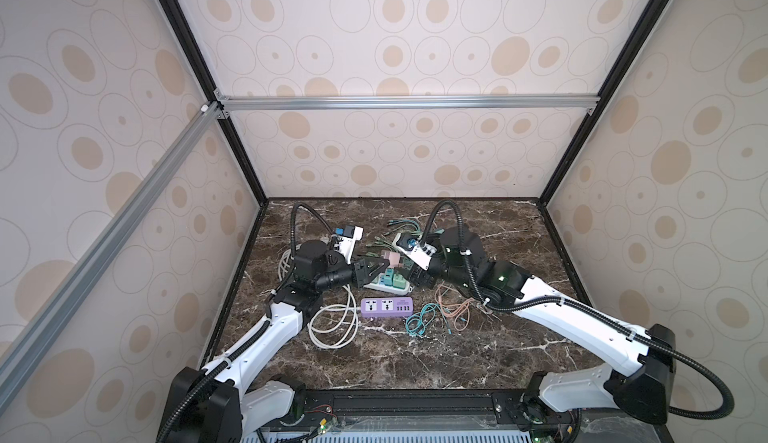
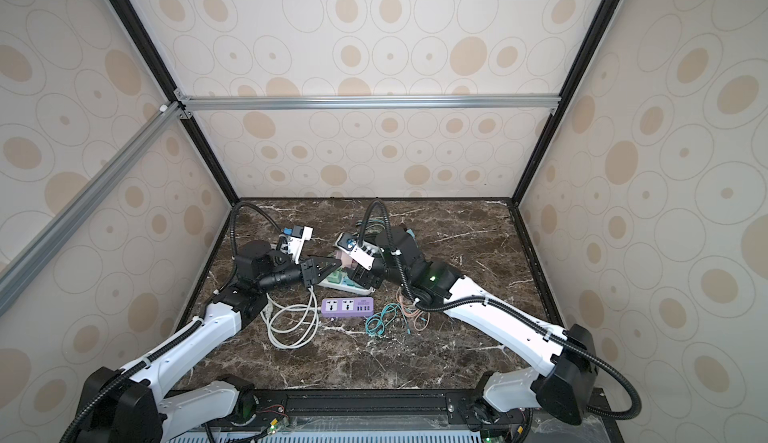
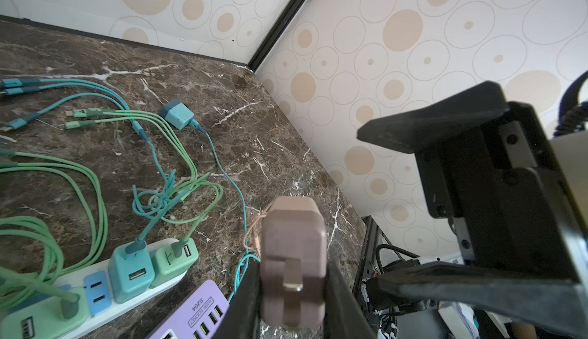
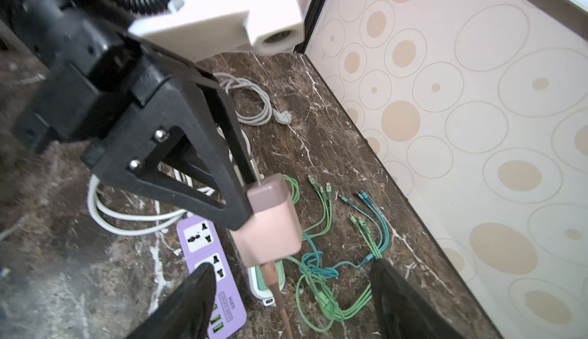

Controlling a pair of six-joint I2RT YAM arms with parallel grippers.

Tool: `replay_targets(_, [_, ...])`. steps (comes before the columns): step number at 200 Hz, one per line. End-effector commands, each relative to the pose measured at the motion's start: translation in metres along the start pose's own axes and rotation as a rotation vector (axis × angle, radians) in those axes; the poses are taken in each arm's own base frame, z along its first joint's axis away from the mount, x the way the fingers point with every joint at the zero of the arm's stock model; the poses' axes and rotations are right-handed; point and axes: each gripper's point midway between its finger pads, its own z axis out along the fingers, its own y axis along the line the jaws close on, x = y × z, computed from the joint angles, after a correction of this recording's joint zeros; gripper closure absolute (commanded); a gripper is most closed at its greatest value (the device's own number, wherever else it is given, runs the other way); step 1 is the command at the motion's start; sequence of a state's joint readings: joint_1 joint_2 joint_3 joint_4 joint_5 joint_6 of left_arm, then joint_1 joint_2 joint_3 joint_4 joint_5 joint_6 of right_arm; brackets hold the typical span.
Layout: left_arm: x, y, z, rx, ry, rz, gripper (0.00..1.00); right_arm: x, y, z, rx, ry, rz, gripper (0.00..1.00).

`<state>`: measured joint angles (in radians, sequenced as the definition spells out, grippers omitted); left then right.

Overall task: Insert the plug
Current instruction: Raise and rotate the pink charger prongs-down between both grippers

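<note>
Plug (image 3: 294, 242): pink, off the table, above the white strip (image 3: 79, 272) | left gripper (image 1: 380, 262): pinching plug | right gripper (image 4: 292, 273): jaws spread, empty | Progress: pickup done; alignment and insertion left; purple strip (image 1: 386, 307) sockets unused.

The purple strip (image 3: 191, 316) bears the only print that can be read: "S204" in dark letters, with a smaller line, "4USB SOCKET", beside it, next to its row of USB ports. In the right wrist view the strip (image 4: 203, 242) shows "S204" again; the smaller line is blurred. In both top views its print is too small to read
</note>
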<state>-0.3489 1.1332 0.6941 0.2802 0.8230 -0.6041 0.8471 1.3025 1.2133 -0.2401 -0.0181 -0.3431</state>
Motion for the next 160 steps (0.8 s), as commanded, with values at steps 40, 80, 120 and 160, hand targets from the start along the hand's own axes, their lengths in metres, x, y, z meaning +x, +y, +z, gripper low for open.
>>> replay_targets(40, [-0.058,-0.023,-0.011,0.004,-0.219,0.112,1.0,-0.029,0.031,-0.023,-0.262,-0.226,0.432,0.26])
replay_targets(80, [-0.072,-0.038,-0.017,0.05,-0.272,0.135,1.0,-0.031,0.049,-0.009,-0.402,-0.316,0.608,0.29])
replay_targets(120, [-0.085,-0.055,-0.027,0.098,-0.343,0.153,1.0,-0.04,0.054,0.0,-0.469,-0.359,0.653,0.3])
replay_targets(160, [-0.086,-0.068,-0.031,0.166,-0.36,0.152,1.0,-0.044,0.037,-0.006,-0.479,-0.46,0.73,0.28])
